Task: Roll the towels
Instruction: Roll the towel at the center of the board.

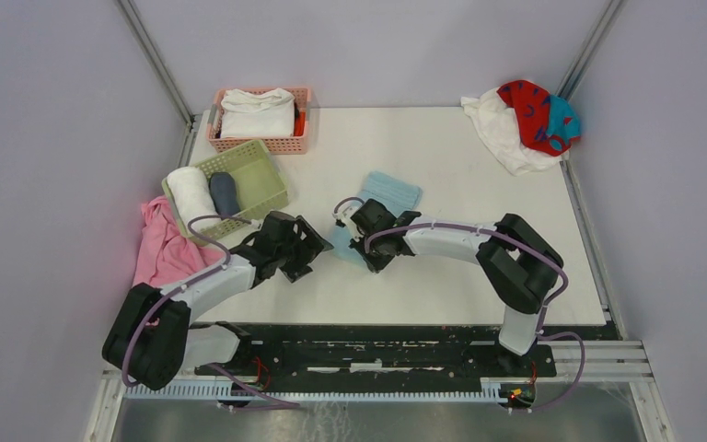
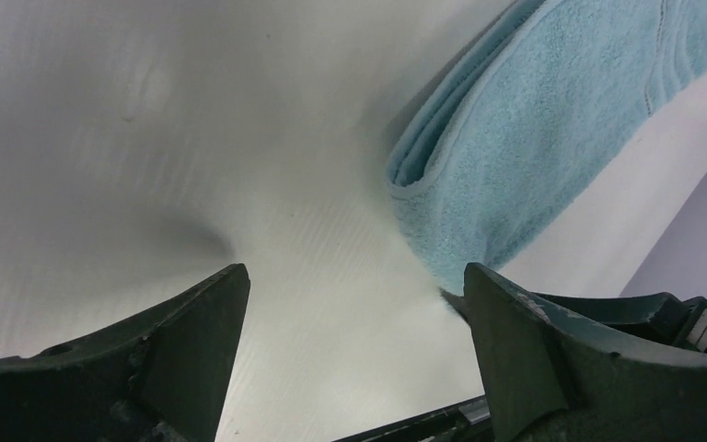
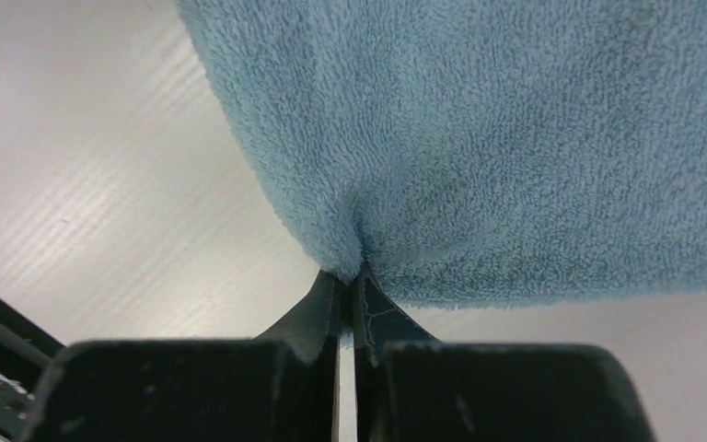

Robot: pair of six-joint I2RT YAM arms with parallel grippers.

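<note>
Right pincer (image 3: 348, 276) clamped on the blue towel (image 3: 515, 138) at its lower edge. Left pincer (image 2: 354, 281) apart; the towel lies at upper right, running diagonally.

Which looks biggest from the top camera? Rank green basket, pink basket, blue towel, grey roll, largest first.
1. green basket and pink basket: they look alike, so no ranking between them.
2. blue towel, partly hidden under the right gripper, so unsure.
3. grey roll, clearly smallest.

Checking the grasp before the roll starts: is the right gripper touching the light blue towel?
Touching. The right wrist view shows the right gripper pinching the light blue towel at its edge.
</note>
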